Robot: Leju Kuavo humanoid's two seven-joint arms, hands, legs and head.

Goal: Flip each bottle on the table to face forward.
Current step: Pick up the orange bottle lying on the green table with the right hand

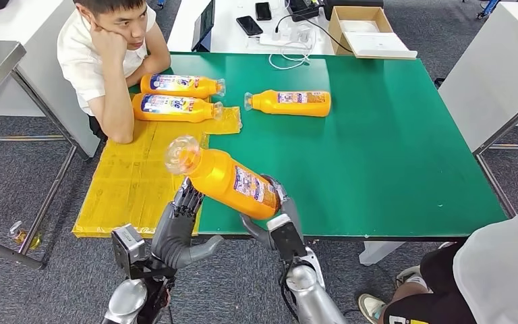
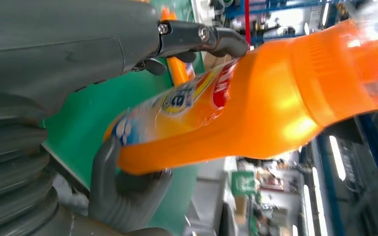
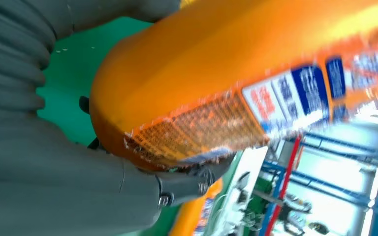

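Both hands are on 1 orange bottle (image 1: 226,179), lifted over the green table's (image 1: 391,169) near edge: left hand (image 1: 179,226) touching its neck end, right hand (image 1: 280,216) gripping the base. Looks full, slick plastic, so I'd hold the body.

Both silver arms rise from below and bend inward, the hands meeting near each other in front of the body. The left hand (image 1: 183,214) reaches up with its dark fingers (image 2: 211,39) stretched out beside the orange bottle (image 1: 233,181) and its grey thumb (image 2: 113,191) spread clear of it. The right hand (image 1: 280,212) cups the bottle's base from underneath; its fingers (image 3: 187,184) seem to wrap round, though blur hides their ends.
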